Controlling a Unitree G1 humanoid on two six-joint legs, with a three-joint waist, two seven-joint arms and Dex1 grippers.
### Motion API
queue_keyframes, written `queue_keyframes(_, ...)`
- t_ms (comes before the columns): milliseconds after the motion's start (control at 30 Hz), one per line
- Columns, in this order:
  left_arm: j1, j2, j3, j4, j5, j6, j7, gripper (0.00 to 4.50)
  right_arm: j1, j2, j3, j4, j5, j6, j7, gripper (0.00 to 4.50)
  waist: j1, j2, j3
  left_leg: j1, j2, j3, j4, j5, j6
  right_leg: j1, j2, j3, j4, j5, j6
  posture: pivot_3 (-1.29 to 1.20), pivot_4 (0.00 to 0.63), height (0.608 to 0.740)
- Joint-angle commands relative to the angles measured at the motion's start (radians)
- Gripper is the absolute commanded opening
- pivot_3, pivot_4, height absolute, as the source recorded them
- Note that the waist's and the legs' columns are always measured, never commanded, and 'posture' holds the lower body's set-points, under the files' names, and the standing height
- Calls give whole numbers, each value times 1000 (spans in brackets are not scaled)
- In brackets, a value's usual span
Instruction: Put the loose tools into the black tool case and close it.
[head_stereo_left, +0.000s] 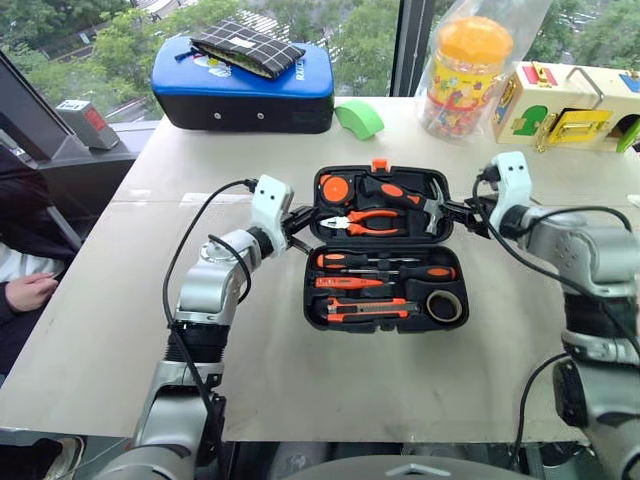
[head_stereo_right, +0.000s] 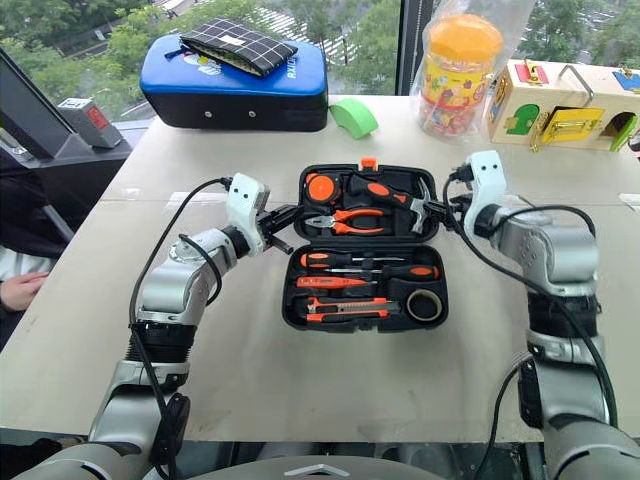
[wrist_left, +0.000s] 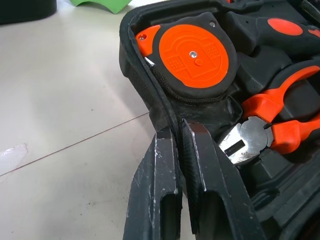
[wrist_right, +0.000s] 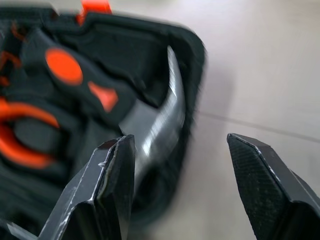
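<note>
One black tool case (head_stereo_left: 383, 250) lies open and flat at the centre of the frame on a pale worktop (head_stereo_left: 120, 330). Its upper half holds one orange tape measure (head_stereo_left: 335, 188), one hammer (head_stereo_left: 405, 196) and one pair of orange-handled pliers (head_stereo_left: 365, 222). Its lower half holds two screwdrivers (head_stereo_left: 385, 266) lying side by side, one slim orange tester screwdriver (head_stereo_left: 345, 283), one utility knife (head_stereo_left: 370, 310) and one roll of tape (head_stereo_left: 443, 305).

Two tools flank the case. The left tool (head_stereo_left: 297, 222) sits at the case's left edge; in the left wrist view its fingers (wrist_left: 200, 165) are clenched together with the case's rim pinched between them, beside the tape measure. The right tool (head_stereo_left: 468, 212) sits at the case's right edge with its fingers (wrist_right: 117, 165) spread apart and released, near the hammer head.

Along the upper edge of the frame stand one blue-topped soft case (head_stereo_left: 245, 90), one green object (head_stereo_left: 358, 118), one orange-lidded jar (head_stereo_left: 465, 75) and one wooden latch box (head_stereo_left: 565, 105).
</note>
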Motion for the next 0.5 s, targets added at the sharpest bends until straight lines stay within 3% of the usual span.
queue_keyframes(33,-32,-4,-11,-25,3,-58,-16,0,-51,-13,14,78,-8,-2,25,3044,6,0,0,0,0,-1,0,0,1,0,0,-1,1,0,0,0,150,740)
queue_keyframes(200,-35,-11,-22,-17,13,-81,-15,0,-118,-24,1,213,-5,50,41,3044,13,0,0,-2,0,-1,-1,-1,1,0,-1,-1,1,0,0,0,150,740)
queue_keyframes(433,-43,-13,-22,1,17,-100,-18,0,-151,-33,35,253,-53,75,14,3044,13,0,0,-1,0,0,0,-1,1,0,-1,-1,-1,0,0,0,150,740)
queue_keyframes(500,-45,-14,-26,5,20,-110,-19,0,-170,-27,22,284,-59,79,2,2526,13,0,0,-1,0,1,0,-1,1,0,-1,-1,-1,0,0,0,150,740)
